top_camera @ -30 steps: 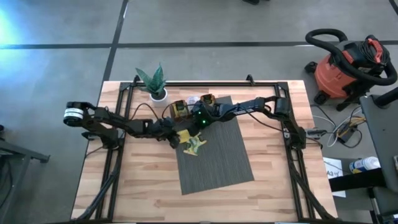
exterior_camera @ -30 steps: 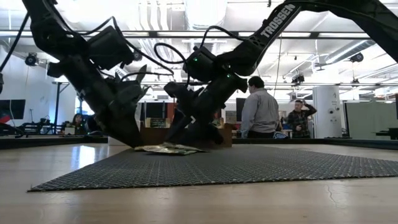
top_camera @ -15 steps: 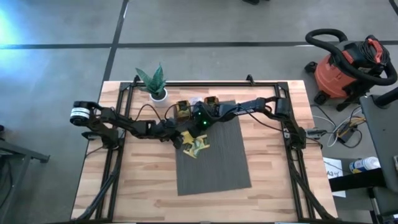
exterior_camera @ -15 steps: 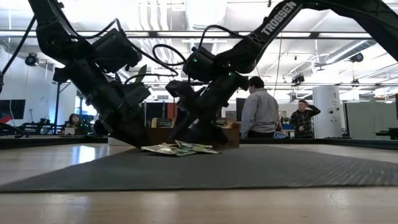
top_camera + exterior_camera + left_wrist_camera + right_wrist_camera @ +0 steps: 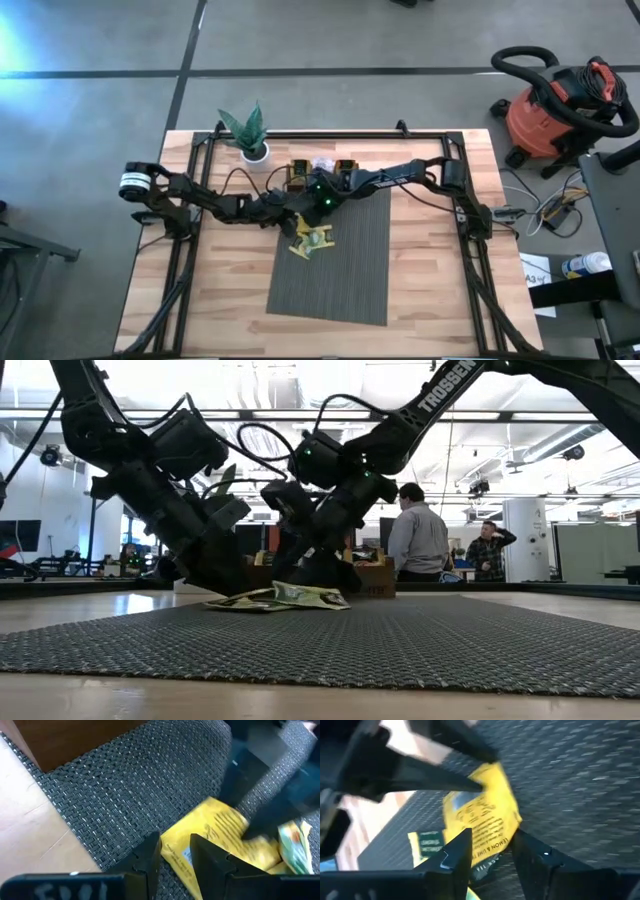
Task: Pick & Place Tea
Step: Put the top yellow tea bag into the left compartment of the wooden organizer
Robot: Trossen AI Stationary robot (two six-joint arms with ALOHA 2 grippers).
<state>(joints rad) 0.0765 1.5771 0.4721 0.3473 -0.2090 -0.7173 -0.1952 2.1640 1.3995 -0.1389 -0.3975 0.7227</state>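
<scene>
Both grippers are low over the far-left corner of the dark grey woven mat (image 5: 335, 262), which lies skewed near the middle of the light wooden worktop (image 5: 440, 300). The left gripper (image 5: 174, 851) reaches in from the worktop's left edge; its 2 dark fingers (image 5: 148, 855) stand slightly apart, with the edge of a yellow square tea sachet (image 5: 216, 845) lying in the gap between them. The right gripper (image 5: 490, 849) reaches in from the right; its 2 fingers (image 5: 457, 851) are likewise parted and straddle the same yellow sachet (image 5: 481, 822) — whether either gripper actually pinches it cannot be told. A small heap of tea sachets (image 5: 312, 239) — yellow and green — rests on the mat just inside its far-left corner. A brown wooden compartment tray (image 5: 320, 168) sits beyond the mat's far edge. A green potted plant in a white pot (image 5: 246, 132) stands near the worktop's far-left corner.
</scene>
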